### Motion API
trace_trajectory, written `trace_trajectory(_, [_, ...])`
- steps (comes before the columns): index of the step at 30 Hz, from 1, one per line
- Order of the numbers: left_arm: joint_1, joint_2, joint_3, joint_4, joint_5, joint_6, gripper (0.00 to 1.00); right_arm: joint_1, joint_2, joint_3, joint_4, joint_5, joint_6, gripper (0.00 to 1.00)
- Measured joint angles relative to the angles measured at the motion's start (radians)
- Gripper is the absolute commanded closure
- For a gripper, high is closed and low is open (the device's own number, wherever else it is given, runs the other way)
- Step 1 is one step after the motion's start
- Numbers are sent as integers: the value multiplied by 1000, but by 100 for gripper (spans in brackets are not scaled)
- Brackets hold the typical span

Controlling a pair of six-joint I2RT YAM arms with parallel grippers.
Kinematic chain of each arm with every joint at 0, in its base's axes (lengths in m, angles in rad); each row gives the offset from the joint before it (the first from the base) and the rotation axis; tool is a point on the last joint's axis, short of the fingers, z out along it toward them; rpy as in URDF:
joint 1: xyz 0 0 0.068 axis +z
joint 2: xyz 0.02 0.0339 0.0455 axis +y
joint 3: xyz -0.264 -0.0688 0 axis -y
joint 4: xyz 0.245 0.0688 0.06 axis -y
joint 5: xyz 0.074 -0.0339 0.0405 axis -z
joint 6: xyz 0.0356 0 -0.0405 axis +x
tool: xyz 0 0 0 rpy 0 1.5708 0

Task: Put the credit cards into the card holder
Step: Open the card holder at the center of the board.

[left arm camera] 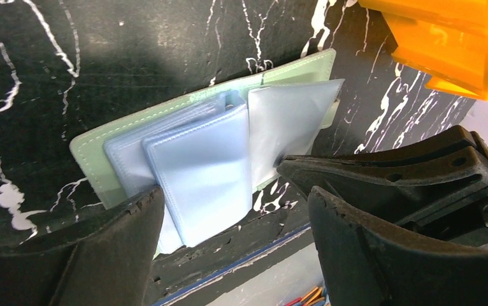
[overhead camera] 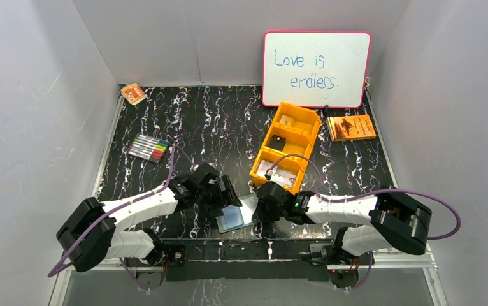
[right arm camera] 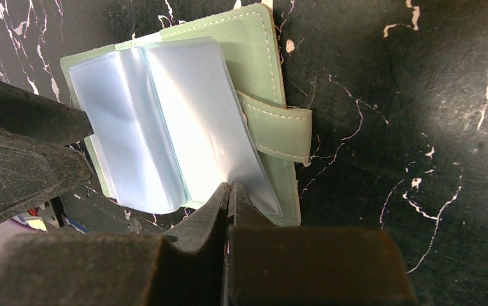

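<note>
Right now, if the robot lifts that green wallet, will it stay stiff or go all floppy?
Probably floppy: the wallet lies open and its clear sleeves fan out loosely, so they would likely flap. It looks thin, so it is probably light. The shiny sleeves may be slippery; the right tool is pinched on the edge of one.

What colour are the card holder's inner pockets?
Pale translucent blue, inside the sage-green card holder; clearest in the right wrist view.

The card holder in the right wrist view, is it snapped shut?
No, the card holder lies open, its pockets fanned out and its strap unfastened.
</note>
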Motion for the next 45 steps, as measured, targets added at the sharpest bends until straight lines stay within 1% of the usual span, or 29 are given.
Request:
trace_trajectory(10, [0, 98, 33, 98, 66, 27, 23, -4, 0, 0, 0, -8, 0, 92])
trace_trajectory(14, [0, 137, 46, 141, 90, 42, 24, -5, 0, 0, 0, -10, 0, 90])
trace_trajectory(16, [0, 151, 50, 159, 98, 48, 25, -5, 0, 0, 0, -10, -1, 87])
trace_trajectory(22, [0, 199, 56, 232, 122, 56, 25, -5, -6, 0, -1, -11, -5, 74])
trace_trajectory(27, [0, 239, 70, 274, 142, 63, 25, -5, -27, 0, -31, -7, -9, 68])
trace_trajectory(31, [0, 269, 98, 281, 144, 77, 25, -5, -64, 6, -104, 10, -27, 59])
trace_trajectory(34, [0, 285, 107, 282, 147, 85, 25, -4, -103, 13, -207, 32, -43, 56])
trace_trajectory(35, [0, 288, 109, 282, 148, 87, 25, -3, -123, 13, -217, 35, -45, 56])
trace_trajectory(39, [0, 293, 116, 281, 151, 97, 25, 2, -236, 32, -319, 51, -87, 58])
trace_trajectory(43, [0, 307, 127, 286, 156, 101, 25, 5, -330, 61, -340, 33, -157, 58])
trace_trajectory(45, [0, 308, 127, 290, 158, 101, 25, 6, -341, 76, -327, 5, -192, 57])
